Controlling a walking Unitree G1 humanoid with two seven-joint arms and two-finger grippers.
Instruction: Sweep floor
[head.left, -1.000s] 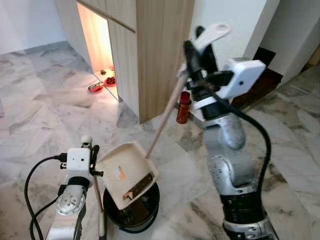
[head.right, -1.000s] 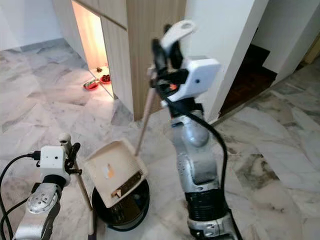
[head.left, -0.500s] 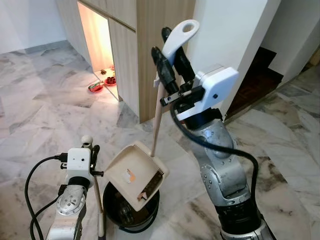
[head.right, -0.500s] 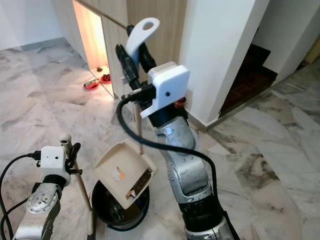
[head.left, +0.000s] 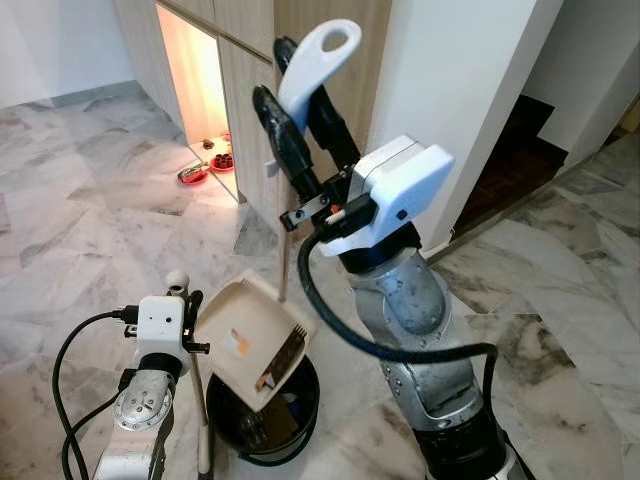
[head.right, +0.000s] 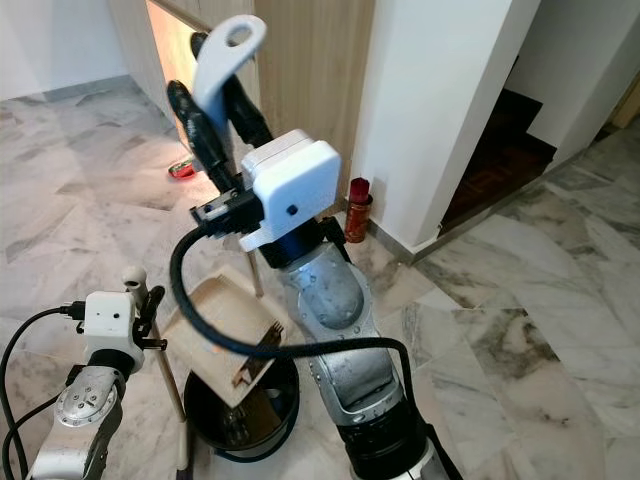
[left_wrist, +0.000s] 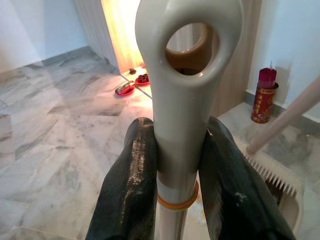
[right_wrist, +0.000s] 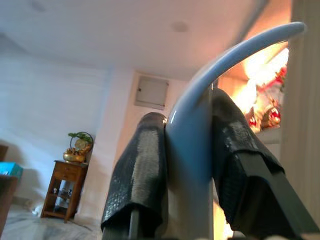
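Right gripper (head.left: 300, 130): raised high in front of the wooden cabinet (head.left: 300, 60); jaws clamped on the white looped grip of the dustpan handle (head.left: 318, 55); the wooden shaft runs down from there to the pan.
Left gripper (left_wrist: 175, 165): low at the robot's left; jaws clamped on the broom handle (left_wrist: 182, 95) just under its looped top; the stick stands near upright beside the bin.
Dustpan (head.left: 250, 340): cream, tilted steeply, its comb edge by the handle, held over the black bin (head.left: 265, 425); a few dark and orange scraps cling to its face.
Black bin: on the marble floor (head.left: 90, 220), directly under the pan; some rubbish visible inside.
Step in hand: emptying the dustpan into the bin, judging by the tilt; sweeping itself looks largely done.
Next move: likely a steeper tip or a small shake to free the clinging scraps; the lip needs to stay over the bin's mouth so nothing lands on the floor.
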